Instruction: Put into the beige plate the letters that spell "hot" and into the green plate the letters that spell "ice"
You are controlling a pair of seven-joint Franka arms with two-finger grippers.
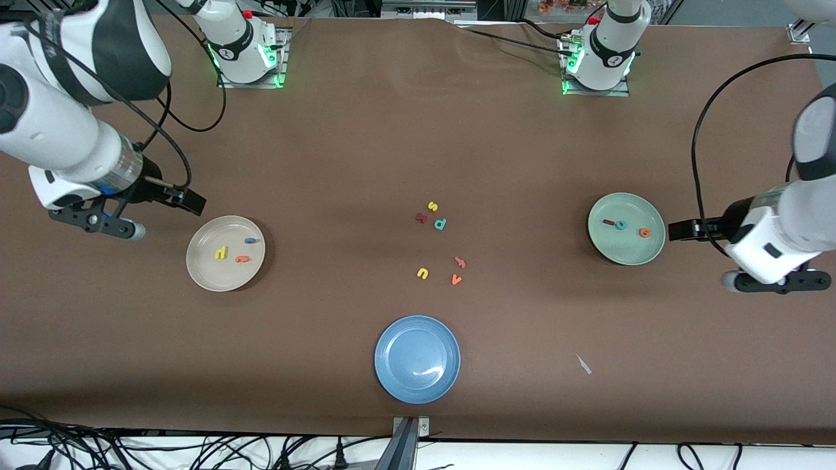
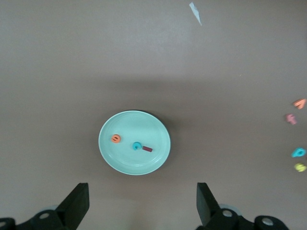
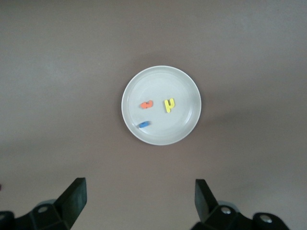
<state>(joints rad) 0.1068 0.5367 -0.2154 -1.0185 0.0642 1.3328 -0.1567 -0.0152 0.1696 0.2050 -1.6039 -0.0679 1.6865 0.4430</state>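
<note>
Item 1. Beige plate [image 1: 225,253], toward the right arm's end of the table. Holds yellow "h" [image 1: 221,252], blue "o" [image 1: 249,241] and orange "t" [image 1: 242,259], all apart from one another. The right gripper [image 1: 189,200] hangs in the air just beside the plate's rim, fingers spread wide, holding nothing.

Item 2. Green plate [image 1: 627,251], toward the left arm's end. Holds dark red "i" [image 1: 609,222], teal "c" [image 1: 621,225] touching it, and orange "e" [image 1: 644,232] apart. The left gripper [image 1: 679,230] hangs in the air just beside this plate's rim, fingers likewise wide apart and empty.

Item 3. Loose letters between the two plates: yellow "s" [image 1: 432,206], a dark red letter [image 1: 421,218], teal "p" [image 1: 440,224], yellow "u" [image 1: 422,273], orange "v" [image 1: 456,280], a pinkish letter [image 1: 460,262].

Item 4. Blue plate [image 1: 392,372], nearer the front camera than the loose letters.

Views: the front view alone shows the blue plate and both arm bases. The left wrist view catches a white scrap [image 2: 195,12].

Surface: brown table [image 1: 366,143]; cables along its edge.
</note>
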